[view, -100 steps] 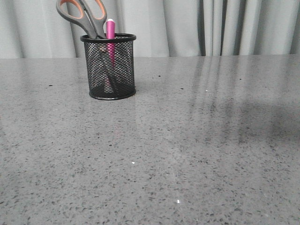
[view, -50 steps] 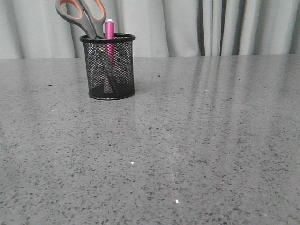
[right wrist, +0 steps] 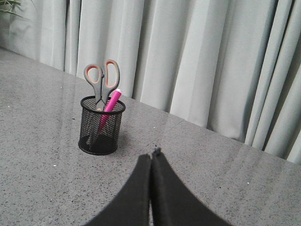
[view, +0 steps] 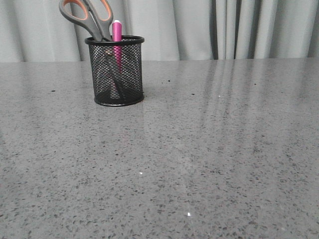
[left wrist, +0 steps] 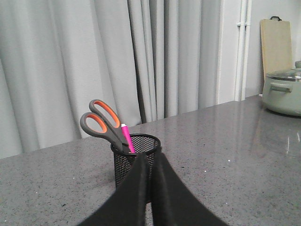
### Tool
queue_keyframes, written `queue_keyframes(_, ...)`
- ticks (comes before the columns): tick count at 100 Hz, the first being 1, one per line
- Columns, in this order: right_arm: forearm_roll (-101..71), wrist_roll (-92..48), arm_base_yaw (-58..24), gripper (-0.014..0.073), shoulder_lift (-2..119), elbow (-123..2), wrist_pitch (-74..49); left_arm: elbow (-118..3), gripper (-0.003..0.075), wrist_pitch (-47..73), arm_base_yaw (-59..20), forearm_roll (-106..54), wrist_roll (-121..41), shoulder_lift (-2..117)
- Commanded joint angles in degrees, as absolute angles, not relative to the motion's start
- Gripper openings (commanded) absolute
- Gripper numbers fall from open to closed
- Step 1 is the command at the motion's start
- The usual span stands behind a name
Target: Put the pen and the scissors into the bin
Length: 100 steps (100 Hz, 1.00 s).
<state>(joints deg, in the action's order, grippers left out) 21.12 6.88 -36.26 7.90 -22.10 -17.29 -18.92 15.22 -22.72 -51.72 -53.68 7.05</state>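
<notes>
Bin [view: 115,69] far left on table [view: 199,159]. Scissors [view: 88,17] blades-down inside, handles up over rim; pen [view: 117,35] upright beside them. Looks done to me, nothing left. L gripper [left wrist: 151,162] & R gripper [right wrist: 151,157] both pinched together, empty, well apart from bin.

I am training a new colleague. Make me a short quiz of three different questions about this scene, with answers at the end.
1. True or false: the scissors stand in the bin with handles up.
2. What colour is the pen beside them?
3. How do the left gripper and right gripper stand? A) both shut, holding nothing B) both open C) one holds the pen

Key: 1 true. 2 magenta-pink. 3 A.
</notes>
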Motion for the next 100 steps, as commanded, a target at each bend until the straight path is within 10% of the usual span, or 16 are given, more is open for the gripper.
queue_keyframes(1, 21.5, 6.4, -36.1, -0.0069, 8.4, -23.4, -13.9, -20.3, -0.0019, 12.8, -23.2, -53.2, -53.1, 7.7)
queue_keyframes(51, 21.5, 6.4, -36.1, -0.0069, 8.4, -23.4, -13.9, -17.4, -0.0019, 12.2, -23.1, -53.1, -53.3, 7.7)
queue_keyframes(100, 21.5, 6.4, -36.1, -0.0069, 8.4, -23.4, -13.9, -1.8, -0.0019, 1.2, -10.7, -20.4, -25.8, -1.2)
